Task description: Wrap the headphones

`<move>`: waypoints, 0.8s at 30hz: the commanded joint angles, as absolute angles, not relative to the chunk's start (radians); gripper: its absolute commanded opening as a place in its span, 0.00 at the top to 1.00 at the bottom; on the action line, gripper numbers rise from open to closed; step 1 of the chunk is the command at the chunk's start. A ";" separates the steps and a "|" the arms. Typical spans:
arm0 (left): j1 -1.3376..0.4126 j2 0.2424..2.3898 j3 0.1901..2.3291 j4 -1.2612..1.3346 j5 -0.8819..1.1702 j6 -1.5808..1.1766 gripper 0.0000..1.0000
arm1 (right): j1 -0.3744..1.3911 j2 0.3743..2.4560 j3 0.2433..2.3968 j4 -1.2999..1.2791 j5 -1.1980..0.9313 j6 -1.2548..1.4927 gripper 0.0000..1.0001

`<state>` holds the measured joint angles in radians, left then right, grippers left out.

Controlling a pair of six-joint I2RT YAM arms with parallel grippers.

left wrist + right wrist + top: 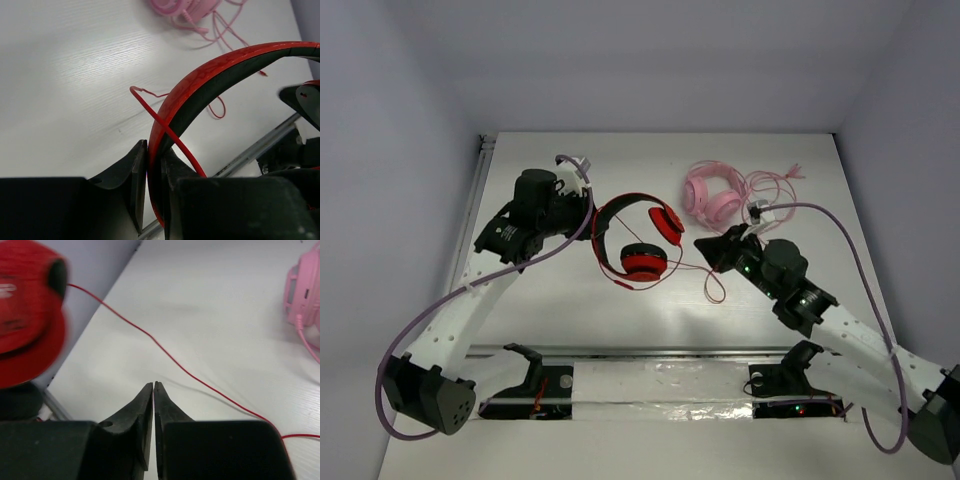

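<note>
The bench (570, 320) is closed in by walls (400, 150) on the left, at the back and on the right, and a metal rail (650, 352) is seen along its near edge. Bare surface is left between the rail and the headphones (643, 262), which are placed near the middle of the bench. Only a narrow strip is left between the left arm and the left wall. The back right part is taken up by the pink headphones (712, 195) and their tangled lead, just behind the right arm.

The left tool (153, 147) is clenched on the red headband (215, 75): the band is pinched between both fingers (137, 172), and from there it is arched up and away to the right. The thin red cable (172, 135) is laid across the band just above the grip.

The right tool (154, 384) is closed tight, tip against tip, and nothing is held in it. The cable is stretched across the bench just ahead of its tips, from a blurred red cup (25, 315) at the left down to the right, where it is hidden behind the tool's body. Whether the cable is touched there cannot be told.
</note>
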<state>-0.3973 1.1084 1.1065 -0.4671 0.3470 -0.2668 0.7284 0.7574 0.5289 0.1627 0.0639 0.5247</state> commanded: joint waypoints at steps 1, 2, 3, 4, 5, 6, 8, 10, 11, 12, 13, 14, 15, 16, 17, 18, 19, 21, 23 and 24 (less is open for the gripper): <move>-0.397 1.057 1.164 -0.431 0.492 -0.262 1.00 | 0.634 0.836 0.518 0.345 -0.031 0.531 0.88; -0.397 1.052 1.163 -0.434 0.523 -0.259 1.00 | 0.615 0.895 0.526 0.406 -0.098 0.511 0.79; -0.397 1.051 1.163 -0.436 0.537 -0.258 1.00 | 0.604 0.929 0.558 0.428 -0.165 0.493 0.68; -0.397 1.049 1.163 -0.440 0.548 -0.255 1.00 | 0.604 0.965 0.583 0.442 -0.254 0.473 0.46; -0.397 1.049 1.164 -0.442 0.560 -0.255 1.00 | 0.604 1.001 0.612 0.448 -0.300 0.418 0.39; -0.397 1.051 1.169 -0.446 0.563 -0.256 1.00 | 0.604 1.075 0.642 0.442 -0.343 0.391 0.33; -0.397 1.051 1.170 -0.446 0.595 -0.256 1.00 | 0.604 1.147 0.716 0.439 -0.432 0.324 0.25; -0.397 1.046 1.174 -0.443 0.610 -0.258 1.00 | 0.604 1.243 0.776 0.430 -0.524 0.301 0.23; -0.397 1.045 1.175 -0.445 0.609 -0.259 1.00 | 0.604 1.273 0.791 0.451 -0.563 0.293 0.23; -0.397 1.043 1.175 -0.446 0.609 -0.258 1.00 | 0.604 1.299 0.801 0.468 -0.590 0.298 0.22; -0.397 1.042 1.174 -0.445 0.612 -0.255 1.00 | 0.604 1.352 0.810 0.483 -0.604 0.301 0.21; -0.397 1.042 1.172 -0.445 0.618 -0.256 1.00 | 0.604 1.382 0.834 0.503 -0.632 0.305 0.21; -0.397 1.042 1.167 -0.442 0.618 -0.255 1.00 | 0.604 1.412 0.851 0.505 -0.649 0.307 0.21; -0.408 1.042 1.166 -0.437 0.618 -0.255 1.00 | 0.604 1.466 0.867 0.508 -0.681 0.310 0.21; -0.408 1.043 1.164 -0.434 0.624 -0.256 1.00 | 0.604 1.488 0.891 0.521 -0.690 0.317 0.20; -0.408 1.045 1.163 -0.434 0.624 -0.256 1.00 | 0.604 1.505 0.896 0.535 -0.699 0.324 0.20; -0.408 1.045 1.163 -0.434 0.624 -0.256 1.00 | 0.604 1.515 0.899 0.552 -0.710 0.331 0.20; -0.408 1.046 1.163 -0.433 0.624 -0.256 1.00 | 0.604 1.534 0.900 0.601 -0.741 0.351 0.20; -0.417 1.049 1.163 -0.431 0.629 -0.255 1.00 | 0.604 1.549 0.910 0.624 -0.767 0.360 0.20; -0.417 1.052 1.161 -0.428 0.630 -0.256 1.00 | 0.604 1.574 0.917 0.632 -0.781 0.367 0.20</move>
